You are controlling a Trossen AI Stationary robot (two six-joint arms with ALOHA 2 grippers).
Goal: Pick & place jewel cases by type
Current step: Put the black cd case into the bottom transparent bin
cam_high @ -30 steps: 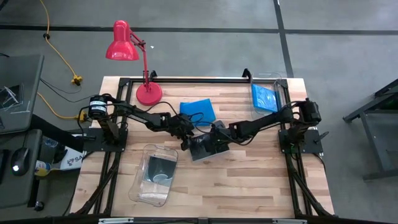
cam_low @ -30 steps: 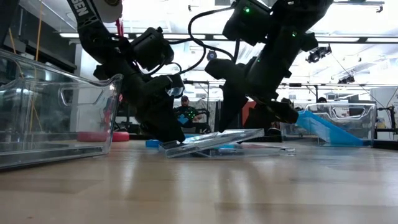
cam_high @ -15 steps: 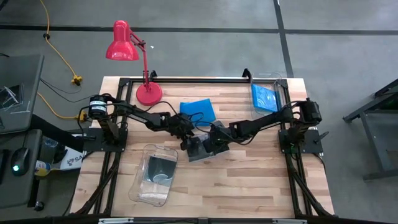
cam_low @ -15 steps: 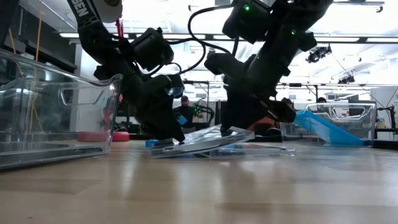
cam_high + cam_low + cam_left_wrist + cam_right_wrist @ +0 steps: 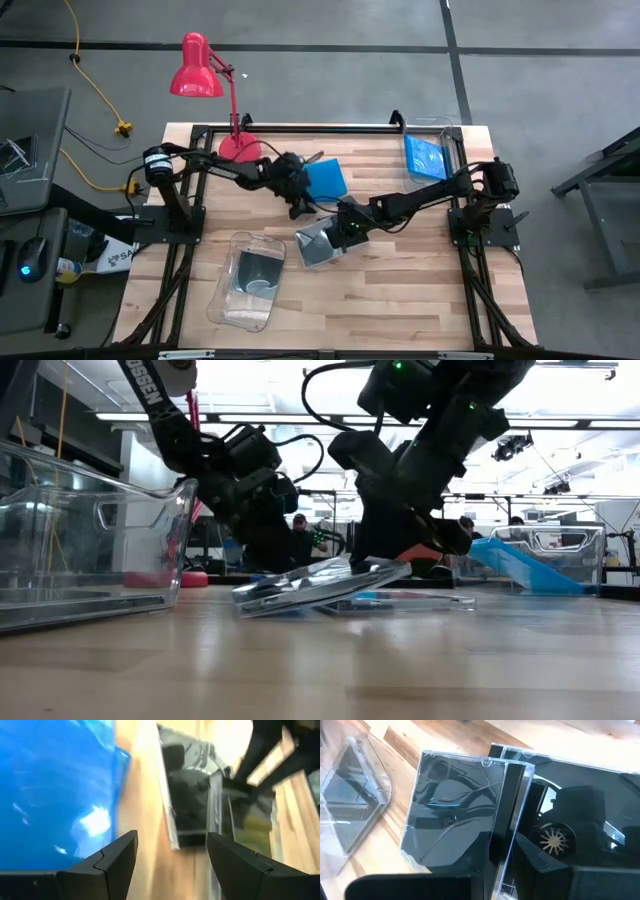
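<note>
You see the right gripper (image 5: pixel 343 226) clamped on the tilted dark jewel case (image 5: pixel 318 243); the left gripper (image 5: pixel 297 201) hovers beside the blue jewel case (image 5: pixel 326 177), fingers apart.

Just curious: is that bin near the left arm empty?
No, the clear bin already holds a dark case.

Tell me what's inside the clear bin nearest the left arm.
The clear bin holds one dark jewel case lying flat. Whether anything lies beneath that case can't be seen.
</note>
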